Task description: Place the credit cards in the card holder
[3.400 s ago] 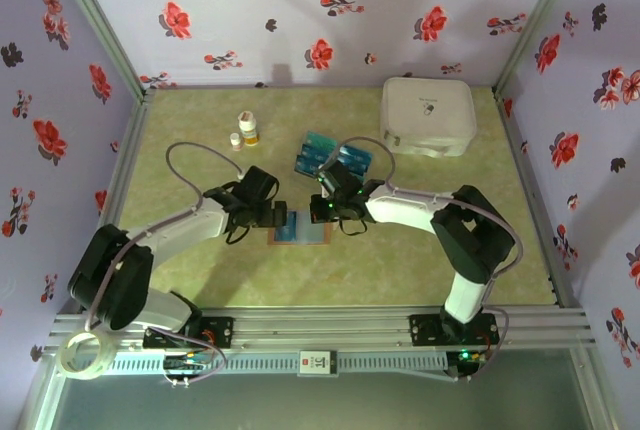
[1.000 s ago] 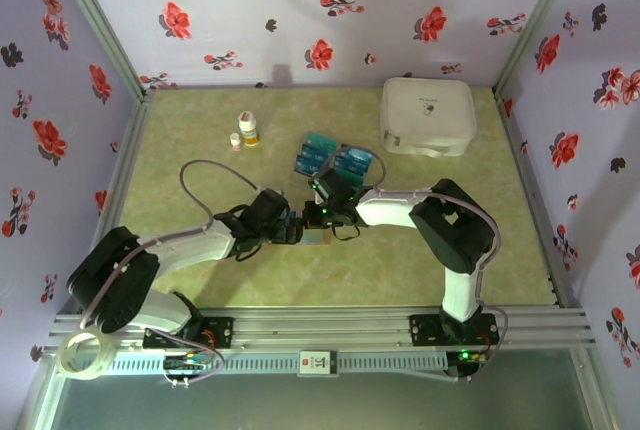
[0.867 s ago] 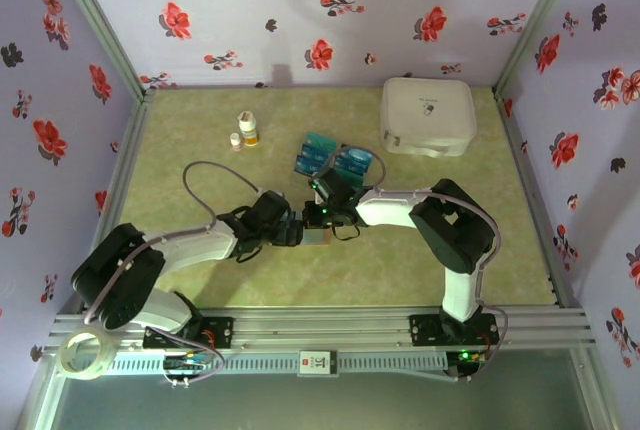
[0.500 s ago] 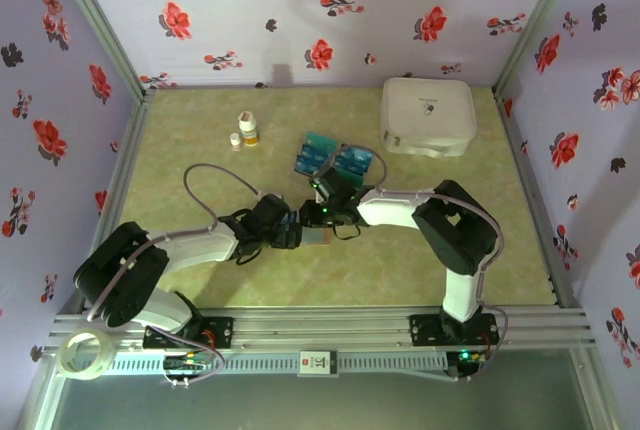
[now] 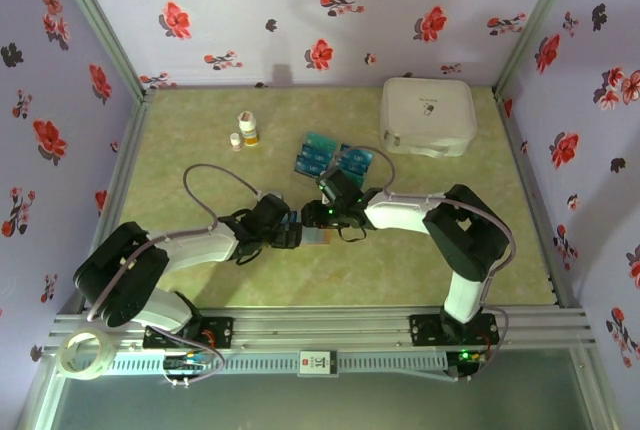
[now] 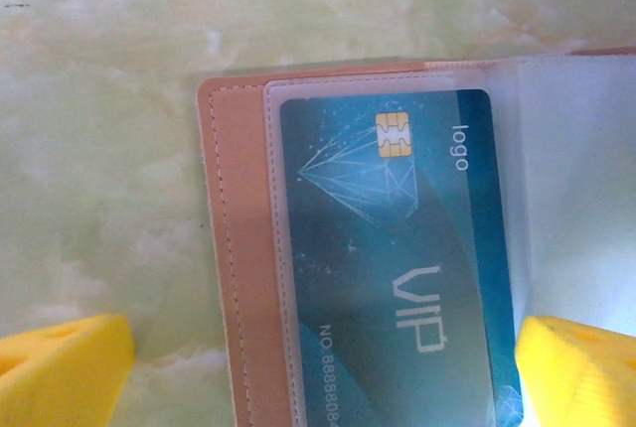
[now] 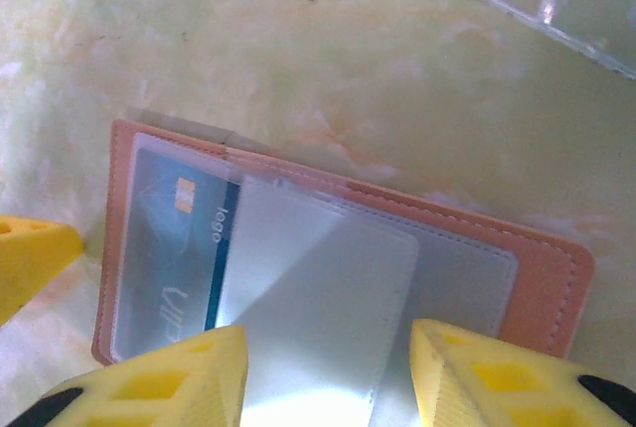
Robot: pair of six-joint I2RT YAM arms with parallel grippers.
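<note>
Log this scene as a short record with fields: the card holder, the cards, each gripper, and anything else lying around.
card holder: brown, lying open, clear sleeves showing
sleeved card: one teal VIP card inside a clear pocket
loose cards: teal pile behind the holder
left gripper: open, fingers on either side of the sleeved card
right gripper: open, clear sleeve lying between its fingers
other: white case back right; small bottles back left
</note>
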